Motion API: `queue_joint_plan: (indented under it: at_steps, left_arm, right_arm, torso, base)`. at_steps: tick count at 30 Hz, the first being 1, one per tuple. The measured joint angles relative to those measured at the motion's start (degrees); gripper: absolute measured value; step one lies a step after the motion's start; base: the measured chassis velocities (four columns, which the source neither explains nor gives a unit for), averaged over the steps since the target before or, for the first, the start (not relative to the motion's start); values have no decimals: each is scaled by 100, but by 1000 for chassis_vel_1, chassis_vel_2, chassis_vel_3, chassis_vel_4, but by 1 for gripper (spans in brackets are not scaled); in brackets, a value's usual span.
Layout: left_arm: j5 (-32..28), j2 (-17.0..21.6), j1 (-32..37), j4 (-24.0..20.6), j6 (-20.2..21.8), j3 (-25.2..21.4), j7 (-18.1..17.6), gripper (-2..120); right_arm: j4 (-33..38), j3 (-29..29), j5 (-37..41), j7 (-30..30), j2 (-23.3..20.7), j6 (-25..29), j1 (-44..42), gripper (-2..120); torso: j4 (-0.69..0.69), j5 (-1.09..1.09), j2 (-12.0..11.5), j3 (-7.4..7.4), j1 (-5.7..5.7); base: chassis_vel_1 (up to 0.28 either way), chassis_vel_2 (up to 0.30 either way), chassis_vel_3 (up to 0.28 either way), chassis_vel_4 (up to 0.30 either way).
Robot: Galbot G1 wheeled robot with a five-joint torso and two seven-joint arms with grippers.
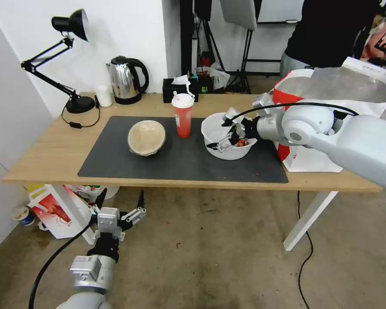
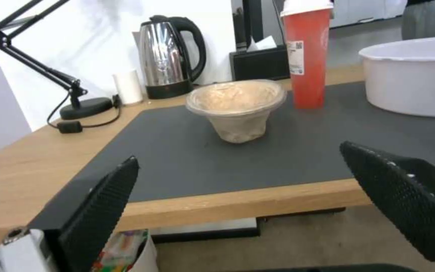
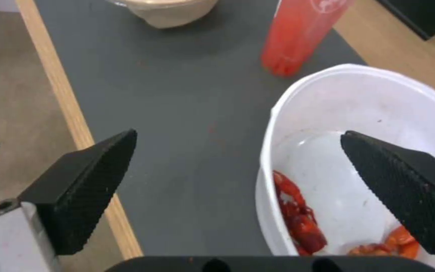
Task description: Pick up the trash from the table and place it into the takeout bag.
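At the desk, my right gripper hangs spread wide over the near rim of the white plastic bowl, one finger inside, one outside; nothing is pinched yet. My left gripper idles, also spread, below the desk's front edge near the left end.

The takeout bag stands open at the desk's right end, touching the right edge of the grey mat. The white bowl sits at the mat's right side, the tan paper bowl mid-mat to its left, the red lidded cup between them toward the back edge.

I judge the white bowl light and thin-walled, likely to flex, slick inside; the rim is the place to pinch, held level so the red scraps stay put. The paper bowl looks light and crushable; the cup tall and easy to tip.

The right wrist view shows the scraps lying against the bowl's wall and a finger over the bowl's inside. The left wrist view shows the paper bowl's tapered side and film cover. The head view shows the bag's foil lining.
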Motion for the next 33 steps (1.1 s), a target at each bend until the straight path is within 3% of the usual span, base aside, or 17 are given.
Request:
queue_joint_plan:
  at_steps: [16,33]
  left_arm:
    - [0,0,0,0,0,0,0,100]
    - [0,0,0,0,0,0,0,100]
  right_arm:
    - [-117,-23,-223,-157,-1,-18,-250,100]
    - [-912,41,-537,-1103,255,-15,-187,100]
  torso:
    - [0,0,0,0,-1]
    - [0,0,0,0,0]
  base:
    - [0,0,0,0]
    - [0,0,0,0]
